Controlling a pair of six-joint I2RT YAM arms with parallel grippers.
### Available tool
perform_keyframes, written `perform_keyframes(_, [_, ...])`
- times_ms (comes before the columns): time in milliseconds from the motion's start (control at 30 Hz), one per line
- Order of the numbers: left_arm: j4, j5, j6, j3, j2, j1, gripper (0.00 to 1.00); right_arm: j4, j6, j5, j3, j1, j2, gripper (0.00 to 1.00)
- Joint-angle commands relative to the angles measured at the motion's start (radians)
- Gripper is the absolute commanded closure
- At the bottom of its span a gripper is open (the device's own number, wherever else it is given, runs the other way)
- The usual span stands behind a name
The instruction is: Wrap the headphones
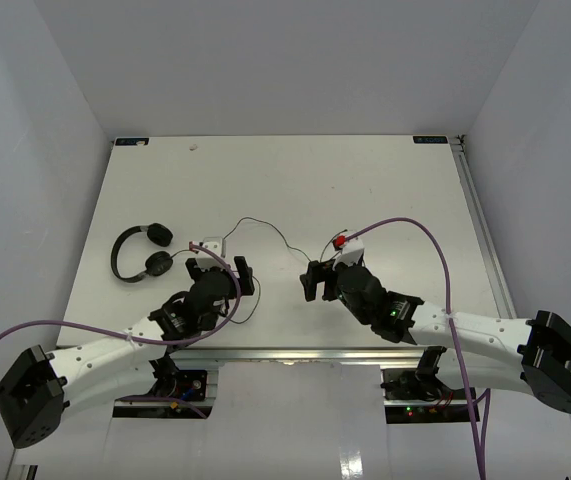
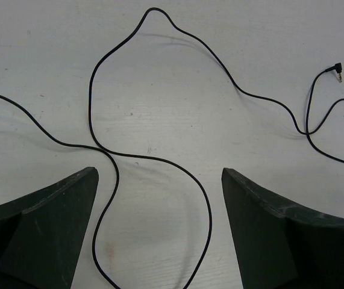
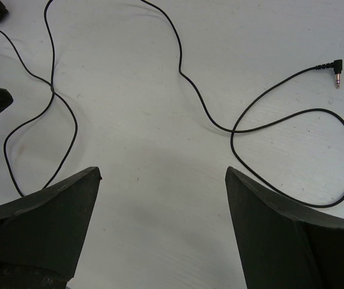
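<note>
Bright, even overhead light; soft faint shadows; sharp focus.

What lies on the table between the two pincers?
Only slack loops of the headphone cable on the table, seen in the top view between the left pincer and the right pincer.

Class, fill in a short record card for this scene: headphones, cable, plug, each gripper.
Headphones: black, lying on the left side of the table, unwrapped
Cable: thin, black, loose, looping across the table in front of both grippers
Plug: angled jack, lying free at the cable's end
Left gripper: jaws open, above cable loops, holding nothing
Right gripper: jaws open, holding nothing
</note>
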Motion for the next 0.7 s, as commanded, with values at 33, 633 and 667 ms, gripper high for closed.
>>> perform_keyframes(33, [0.0, 0.0, -0.007, 0.03, -0.022, -0.002, 0.06, 0.023, 0.016, 0.028, 0.015, 0.003, -0.027, 0.09])
perform_keyframes(633, [-0.737, -0.114, -0.562, 0.8, 0.296, 0.311, 0.15, 0.026, 0.028, 0.027, 0.04, 0.003, 0.008, 0.1])
perform_keyframes(667, [-0.803, -0.182, -0.566, 0.836, 0.318, 0.339, 0.16, 0.017, 0.031, 0.025, 0.042, 0.003, 0.008, 0.1])
